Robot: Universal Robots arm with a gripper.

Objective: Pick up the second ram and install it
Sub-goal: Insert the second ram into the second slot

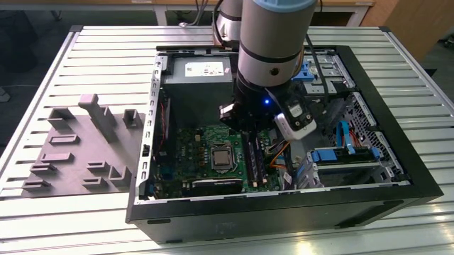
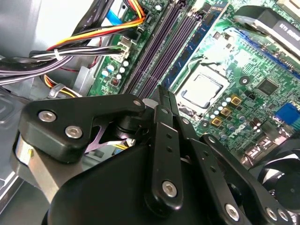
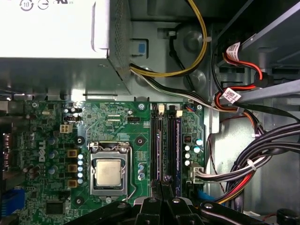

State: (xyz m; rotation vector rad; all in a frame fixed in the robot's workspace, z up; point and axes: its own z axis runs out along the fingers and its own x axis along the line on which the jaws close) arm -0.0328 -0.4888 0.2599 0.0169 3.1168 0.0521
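reaching down into the open computer case (image 1: pixel 397 175), the arm carries its gripper (image 1: pixel 243 126) low over the green motherboard (image 1: pixel 206 139), which lies flat on the case floor. in the second wrist view the gripper (image 2: pixel 165 99) has its black fingers (image 2: pixel 167 123) drawn narrow, nearly together, and no ram shows between their tips. in the first wrist view the same tips (image 3: pixel 164 182) sit right over the near end of the long black memory slots (image 3: pixel 154 140), so the gripper is at the slots, but whether it touches one or hangs just above i cannot tell. a blue module (image 3: pixel 178 140) already stands in the slot beside them, on the side toward the square silver processor (image 3: pixel 108 172). bundled black, red and yellow cables (image 3: pixel 262 154) run along the far side of the slots, and the pale power supply box (image 3: pixel 56 28) fills the case corner beyond the board. in the exterior view a grey plastic rack (image 1: pixel 78 154) with uprights rests on the slatted metal table (image 1: pixel 106 42), just beside the case on the exterior view's left and well apart from the gripper.
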